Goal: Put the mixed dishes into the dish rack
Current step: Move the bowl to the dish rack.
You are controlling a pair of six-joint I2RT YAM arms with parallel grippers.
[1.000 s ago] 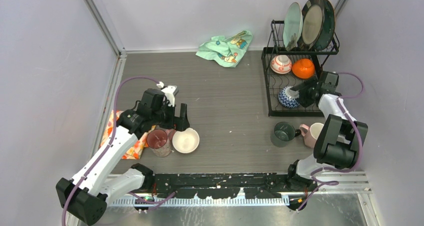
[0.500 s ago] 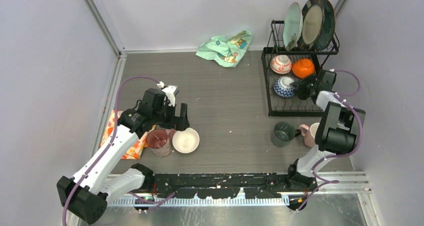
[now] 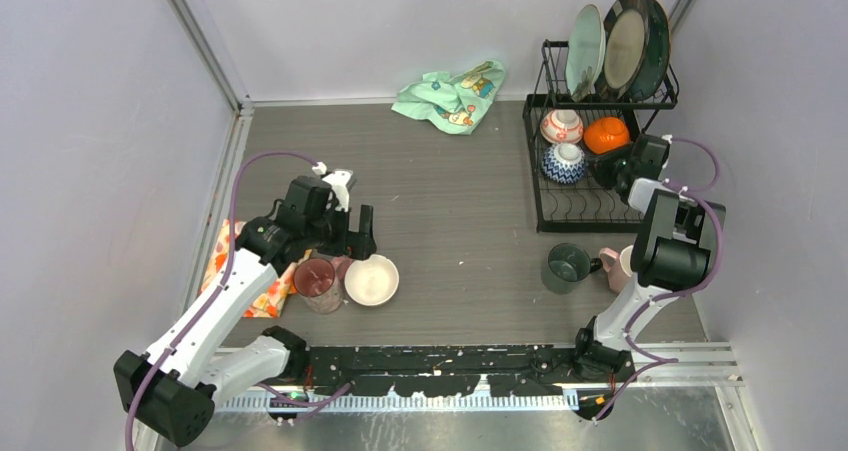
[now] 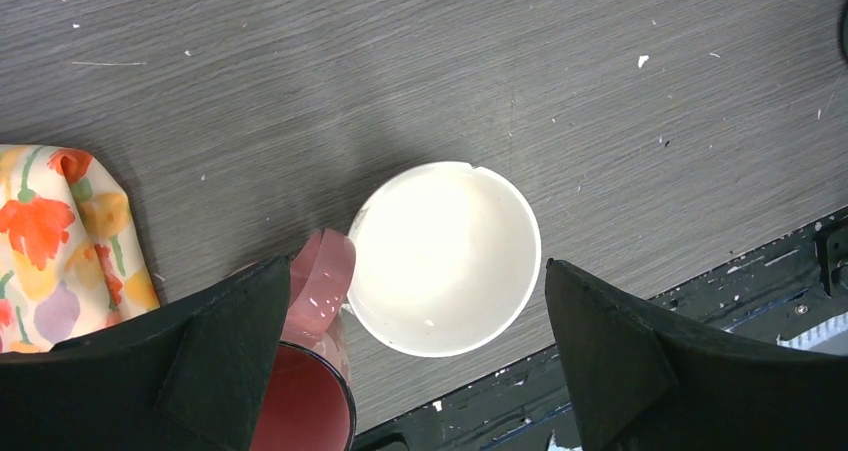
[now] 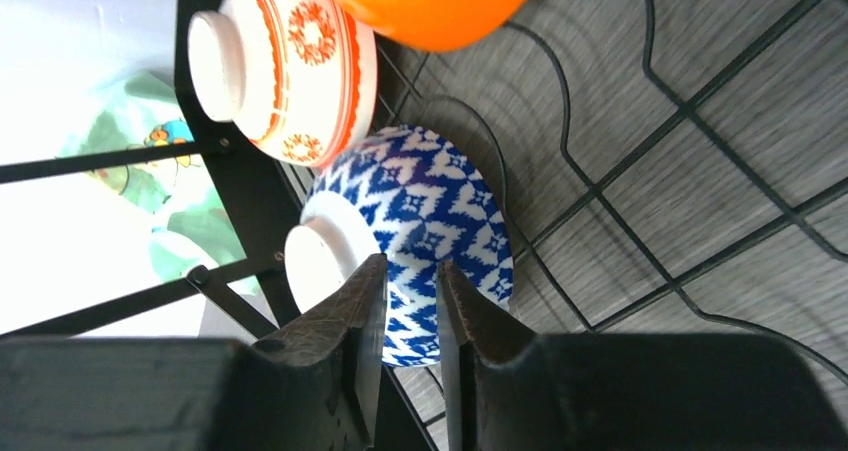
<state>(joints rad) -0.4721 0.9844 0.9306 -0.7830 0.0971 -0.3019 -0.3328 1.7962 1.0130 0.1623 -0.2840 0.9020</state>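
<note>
We had our nearly closed right gripper against the blue bowl (image 5: 430,211) inside the dish rack (image 3: 590,213), upturned to drain; left gripper (image 4: 415,301) gaped outside.

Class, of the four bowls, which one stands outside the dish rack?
The plain white bowl, on the table; the red-patterned bowl, blue-patterned bowl and orange bowl sit in the rack's lower basket.

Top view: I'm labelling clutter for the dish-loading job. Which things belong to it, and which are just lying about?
Job: dish rack, three plates, red patterned bowl, orange bowl, blue patterned bowl, white bowl, dark green cup, left pink cup, right pink cup.
Lying about: mint-green cloth, orange floral cloth.
</note>
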